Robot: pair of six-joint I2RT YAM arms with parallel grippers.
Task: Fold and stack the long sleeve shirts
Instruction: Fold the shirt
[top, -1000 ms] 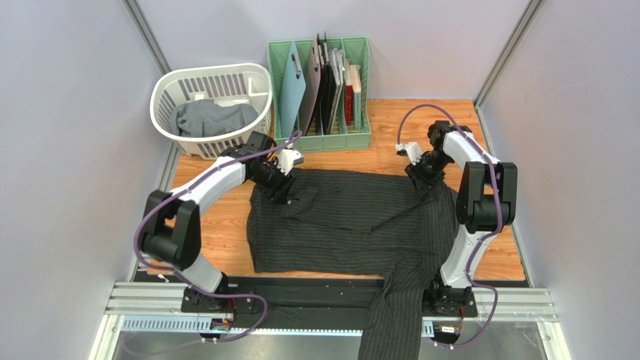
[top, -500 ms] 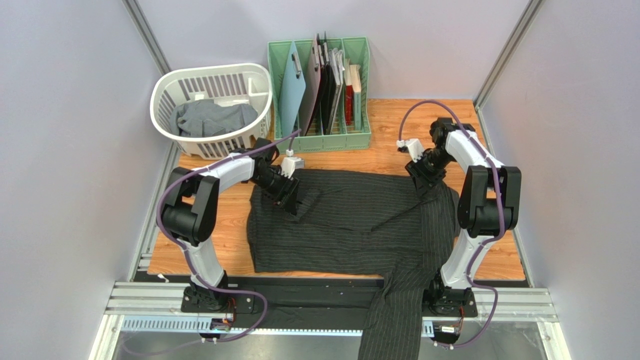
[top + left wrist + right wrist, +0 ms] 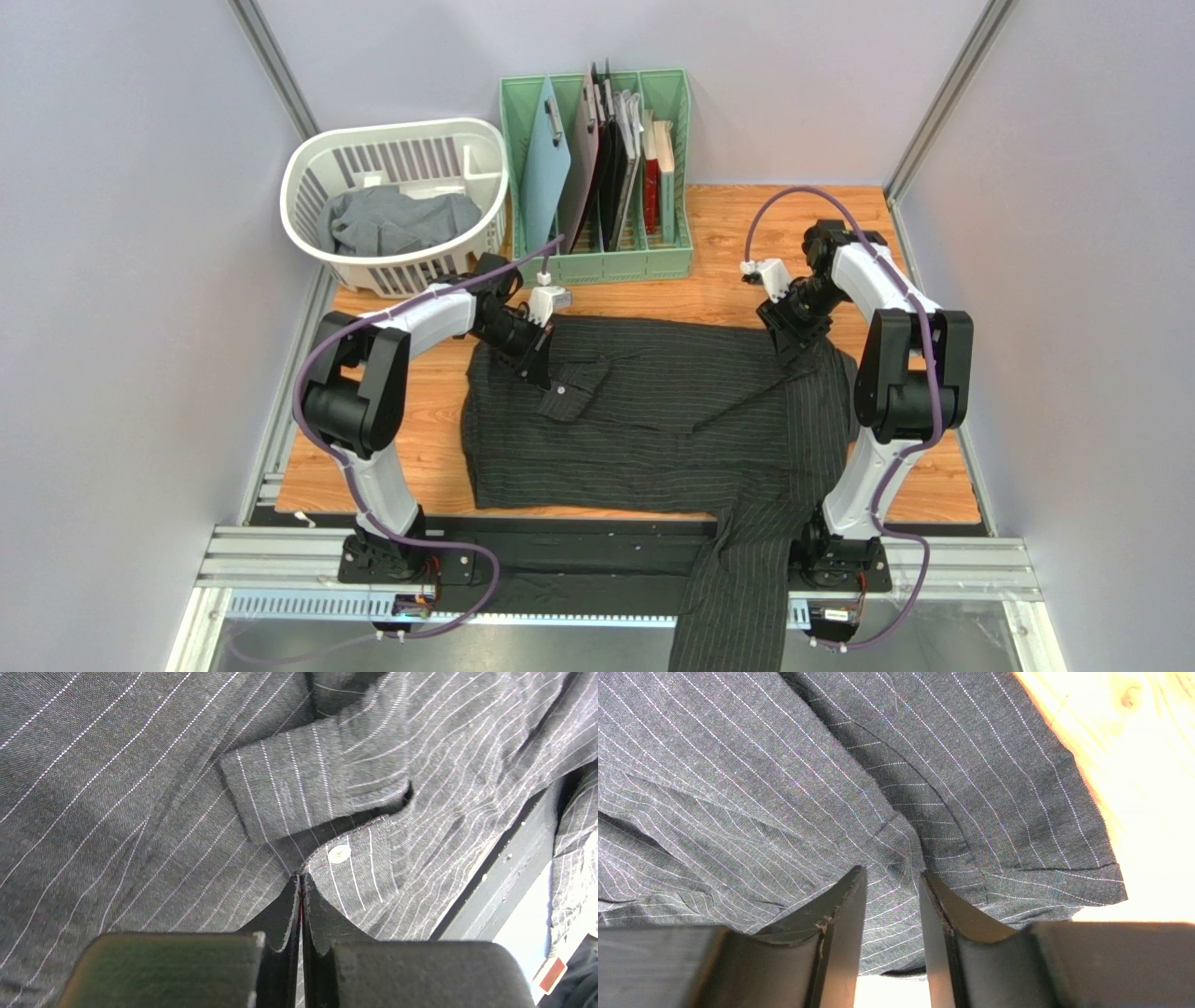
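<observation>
The black pinstriped shirt lies spread on the wooden table, and one sleeve hangs over the near edge. Its other cuff rests folded onto the body; the left wrist view shows that cuff and a white button. My left gripper is shut, its tips touching the cloth beside the button, and I see no fold between the jaws. My right gripper stands open at the shirt's far right corner, its jaws straddling the cloth edge. A grey shirt sits in the basket.
A white laundry basket stands at the back left. Beside it is a green rack of boards and folders. Bare wood shows behind the shirt, and grey walls close in both sides.
My left gripper moved a little lower and shut. The cuff now lies flat on the shirt. The right arm has barely moved.
</observation>
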